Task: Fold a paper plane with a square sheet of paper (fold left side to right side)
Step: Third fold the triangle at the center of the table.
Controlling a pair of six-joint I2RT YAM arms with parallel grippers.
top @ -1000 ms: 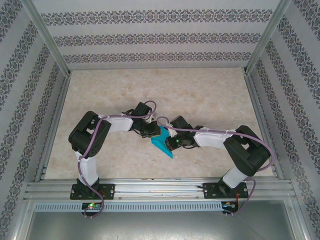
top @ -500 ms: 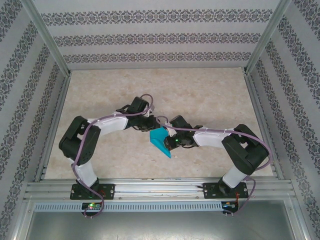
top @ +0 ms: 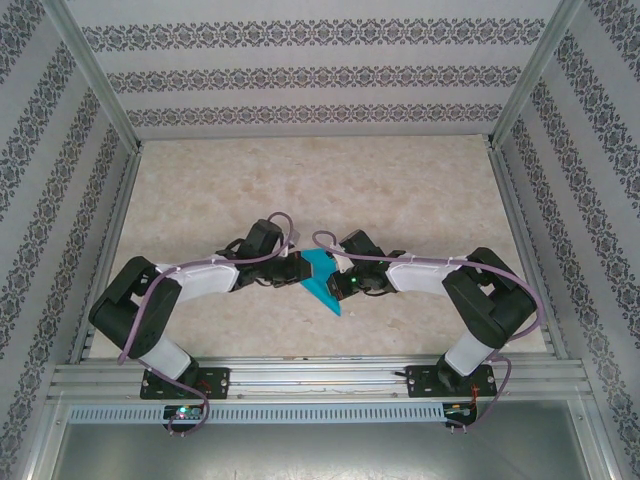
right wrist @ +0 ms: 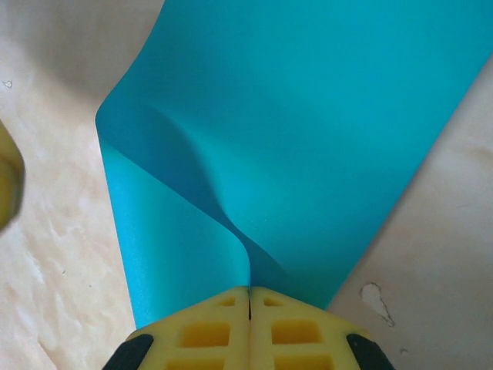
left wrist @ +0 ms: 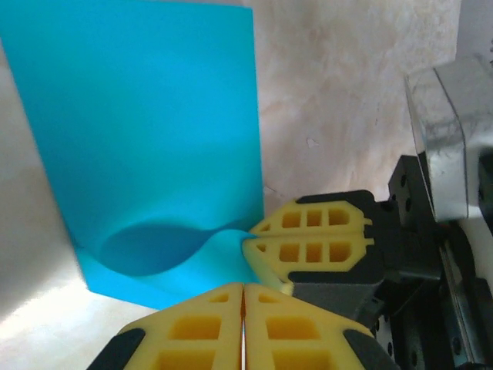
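Top external: square sheet of paper [top: 323,292] partly covered by left gripper [top: 299,272] and right gripper [top: 339,285]; layers too small to resolve. Right wrist: sheet cropped at top and right; yellow shape [right wrist: 6,177] at left edge blurred, unidentifiable. Left wrist: left gripper's fingers cropped at bottom.

The teal-blue square sheet of paper [top: 322,283] lies near the middle of the table [top: 400,190], doubled over into a slanting strip. Its matte, unmarked top layer [right wrist: 308,139] bows up in a loose, uncreased curl at one end [left wrist: 154,131].
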